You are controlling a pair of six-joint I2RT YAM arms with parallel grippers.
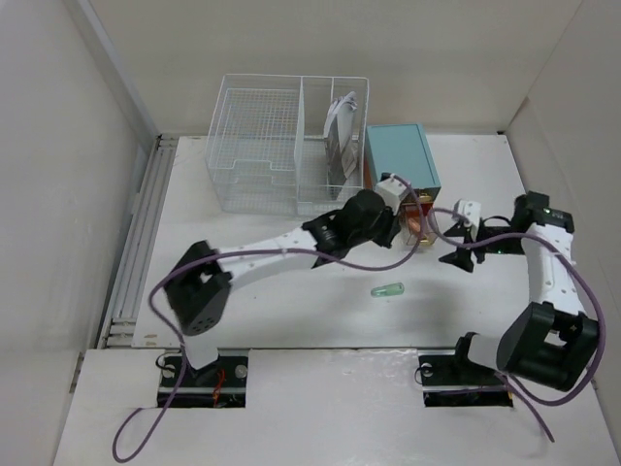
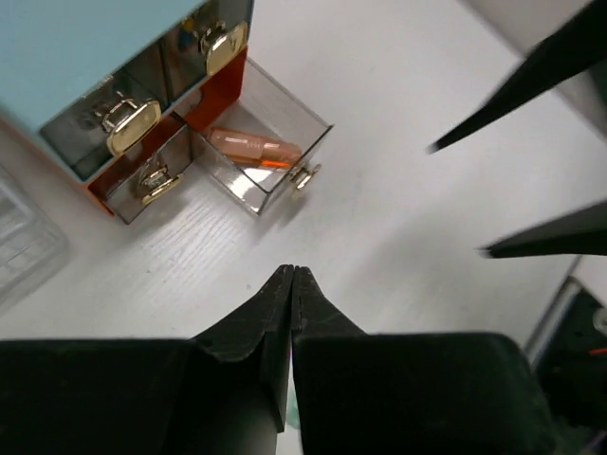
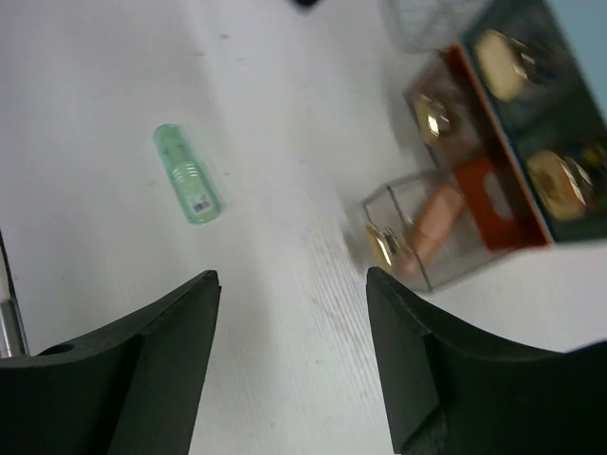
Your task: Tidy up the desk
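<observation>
The white desk holds a teal-topped drawer box at the back. Its lower clear drawer stands pulled open with an orange-pink tube lying inside; the tube also shows in the right wrist view. A small green tube lies on the desk in front of the box, and shows in the right wrist view. My left gripper is shut, just left of the open drawer. My right gripper is open and empty over bare desk, right of the drawer.
A white wire basket with two compartments stands at the back left of the box, with papers in its right compartment. Pale panels wall the desk on three sides. The two grippers are close together near the drawer.
</observation>
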